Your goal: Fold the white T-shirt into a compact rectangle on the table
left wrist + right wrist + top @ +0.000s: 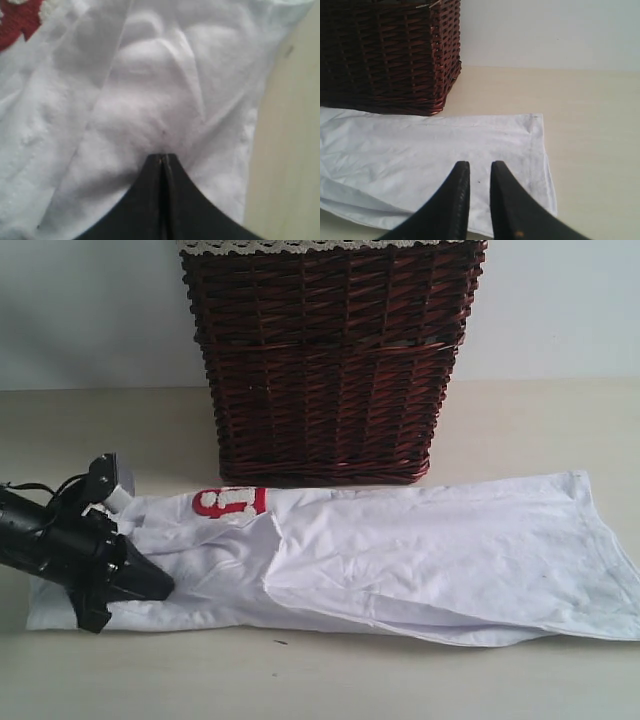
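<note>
The white T-shirt [420, 550] lies on the table [300, 680] as a long strip running left to right, with its red-outlined lettering [228, 503] showing near the left end. My left gripper [165, 587] rests on that left end. In the left wrist view its jaws [164, 156] are pressed together, and the cloth [150, 90] puckers into their tips. My right gripper [480, 167] is out of the exterior view. It is held back in front of the shirt, pointing toward the hem end [410, 150], its fingers a narrow gap apart with nothing between them.
A tall dark wicker basket [330, 360] with a lace-trimmed liner stands right behind the shirt, its base near the shirt's far edge [385, 55]. Bare table [590, 125] extends beyond the hem and in front of the shirt. A pale wall rises behind.
</note>
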You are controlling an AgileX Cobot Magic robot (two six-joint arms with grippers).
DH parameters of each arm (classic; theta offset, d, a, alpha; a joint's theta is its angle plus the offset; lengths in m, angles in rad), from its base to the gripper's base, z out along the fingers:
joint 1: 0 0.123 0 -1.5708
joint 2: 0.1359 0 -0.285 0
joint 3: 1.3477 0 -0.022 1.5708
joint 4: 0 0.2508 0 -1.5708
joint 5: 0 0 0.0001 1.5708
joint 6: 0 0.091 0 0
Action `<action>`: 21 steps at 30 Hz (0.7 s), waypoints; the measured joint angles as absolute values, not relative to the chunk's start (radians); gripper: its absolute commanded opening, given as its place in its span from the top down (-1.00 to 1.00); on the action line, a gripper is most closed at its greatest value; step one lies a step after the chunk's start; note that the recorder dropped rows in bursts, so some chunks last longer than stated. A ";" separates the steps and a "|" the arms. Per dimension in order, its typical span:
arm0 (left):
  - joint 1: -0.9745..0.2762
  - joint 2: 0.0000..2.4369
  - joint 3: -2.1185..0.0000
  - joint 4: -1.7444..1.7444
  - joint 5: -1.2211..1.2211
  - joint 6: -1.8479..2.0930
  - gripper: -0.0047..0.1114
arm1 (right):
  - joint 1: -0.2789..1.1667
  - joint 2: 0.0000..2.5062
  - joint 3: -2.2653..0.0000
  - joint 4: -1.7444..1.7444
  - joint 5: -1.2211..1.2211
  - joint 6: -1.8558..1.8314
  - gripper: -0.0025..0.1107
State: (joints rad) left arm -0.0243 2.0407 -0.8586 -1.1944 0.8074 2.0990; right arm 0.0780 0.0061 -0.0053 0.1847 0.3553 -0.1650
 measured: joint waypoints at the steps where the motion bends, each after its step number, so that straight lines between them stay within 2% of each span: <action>1: -0.020 2.037 -0.848 -1.180 0.824 2.099 0.92 | 0.078 0.006 -0.005 0.185 0.355 -0.165 0.67; 9: -0.011 1.953 -0.803 -1.108 0.828 2.099 0.92 | 0.078 0.006 -0.005 0.185 0.355 -0.165 0.67; 17: -0.011 1.711 -0.796 -1.125 0.850 2.083 0.92 | 0.078 0.006 -0.005 0.185 0.355 -0.165 0.67; 19: -0.011 1.660 -0.796 -1.127 0.851 2.055 0.87 | 0.078 0.006 -0.005 0.185 0.355 -0.165 0.67; 21: -0.001 1.625 -0.796 -1.122 0.835 2.004 0.73 | 0.078 0.006 -0.005 0.185 0.355 -0.165 0.67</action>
